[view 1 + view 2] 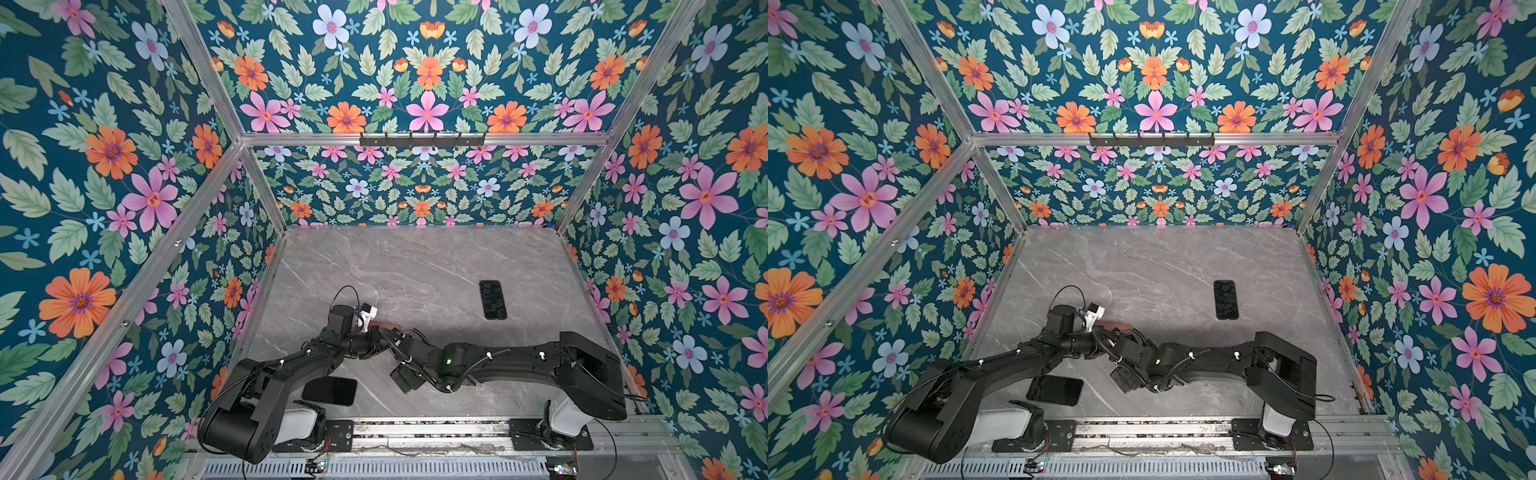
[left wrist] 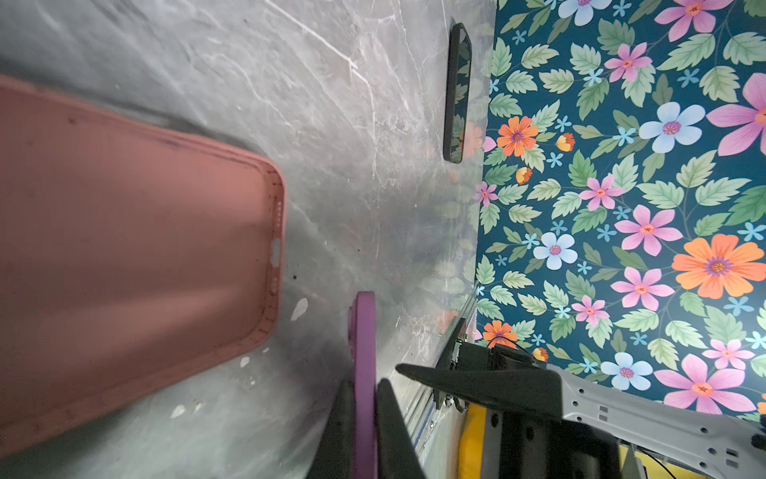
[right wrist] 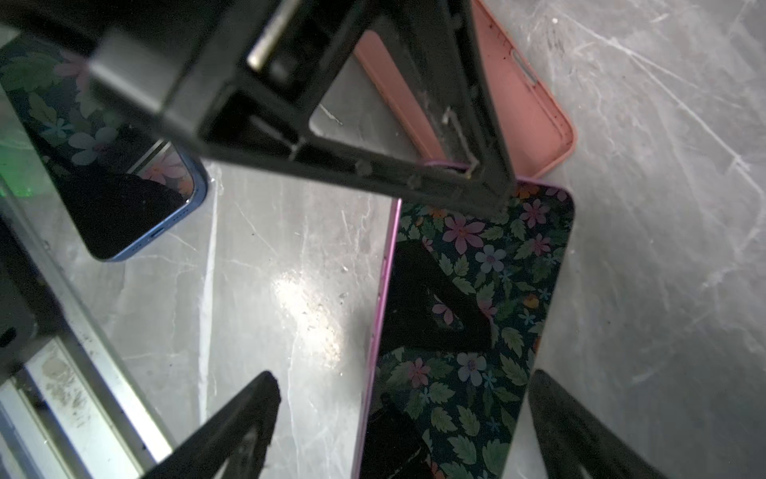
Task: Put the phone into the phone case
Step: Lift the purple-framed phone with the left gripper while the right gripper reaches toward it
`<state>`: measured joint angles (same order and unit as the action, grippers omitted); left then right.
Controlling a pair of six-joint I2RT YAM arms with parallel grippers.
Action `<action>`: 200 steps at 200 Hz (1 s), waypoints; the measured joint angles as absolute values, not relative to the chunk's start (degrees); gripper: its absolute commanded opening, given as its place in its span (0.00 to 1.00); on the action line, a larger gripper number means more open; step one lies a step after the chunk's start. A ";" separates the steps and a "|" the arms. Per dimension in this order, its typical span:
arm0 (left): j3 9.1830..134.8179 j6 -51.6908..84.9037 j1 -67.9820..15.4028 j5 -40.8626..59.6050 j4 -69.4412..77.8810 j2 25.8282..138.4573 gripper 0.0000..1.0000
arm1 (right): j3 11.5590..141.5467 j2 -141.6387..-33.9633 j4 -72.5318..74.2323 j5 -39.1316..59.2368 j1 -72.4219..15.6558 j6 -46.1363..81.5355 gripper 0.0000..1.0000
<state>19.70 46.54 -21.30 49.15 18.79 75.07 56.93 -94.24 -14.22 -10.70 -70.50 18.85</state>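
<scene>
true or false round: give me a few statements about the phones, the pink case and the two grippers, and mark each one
1. The left gripper is shut on the purple-edged phone. True.
2. The pink case has a phone in it. False: it lies empty on the table.
3. The right gripper clamps the purple-edged phone. False: its jaws stand open on either side of it.
4. A black phone and a blue-edged phone also lie on the table. True.
</scene>
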 measured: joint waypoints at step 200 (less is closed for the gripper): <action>17.34 72.36 -22.35 37.74 50.13 78.72 0.00 | 31.24 -61.71 8.38 12.08 -42.57 63.96 0.75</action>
<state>17.34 72.36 -22.35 37.74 50.13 78.72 31.24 -61.71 8.38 12.08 -42.57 63.96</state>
